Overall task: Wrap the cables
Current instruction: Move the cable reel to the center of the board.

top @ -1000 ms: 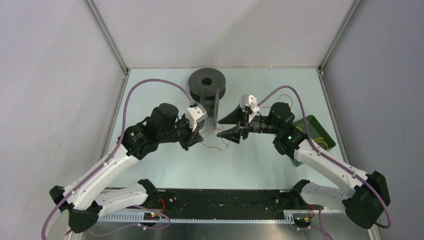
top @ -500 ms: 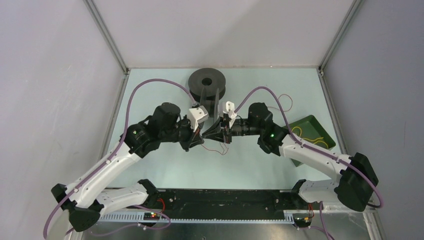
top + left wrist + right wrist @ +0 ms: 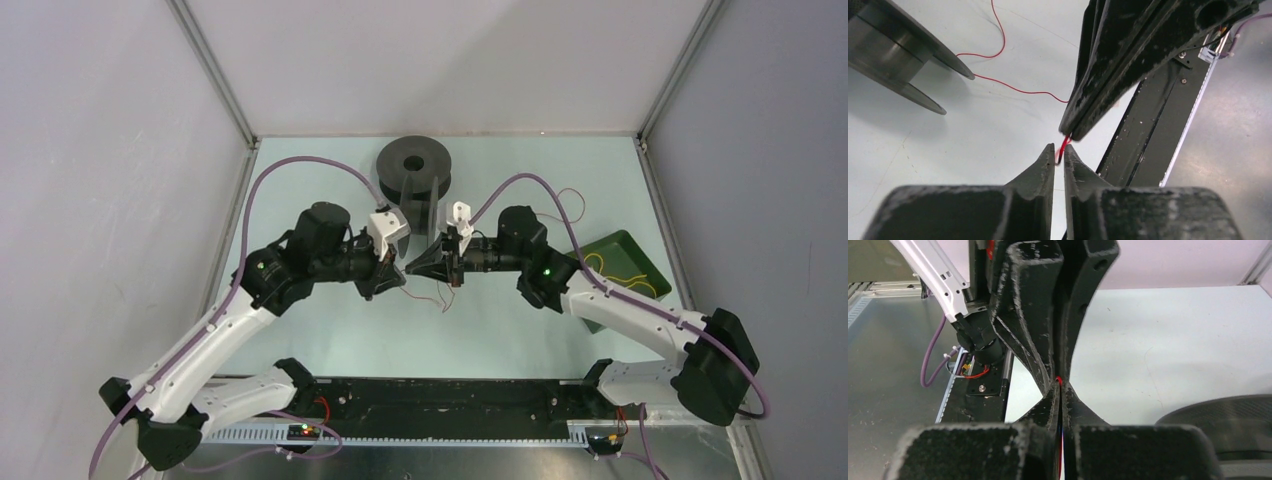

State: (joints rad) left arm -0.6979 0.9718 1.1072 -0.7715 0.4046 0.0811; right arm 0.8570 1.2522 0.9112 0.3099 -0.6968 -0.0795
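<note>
I see right gripper clamped tight on the red cable tip-to-tip with left gripper, whose jaws sit a sliver apart around it, grip unclear, slack trailing upper left toward the spool

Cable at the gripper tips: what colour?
Red. The cable shows best in the left wrist view.

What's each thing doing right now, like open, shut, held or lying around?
Left end effector, nearly shut on the red cable
Right end effector, shut on the red cable
Red cable, pinched by the right end effector only, rest lying loose
Yellow cable, loose in the green tray
Back spool, lying flat
</note>
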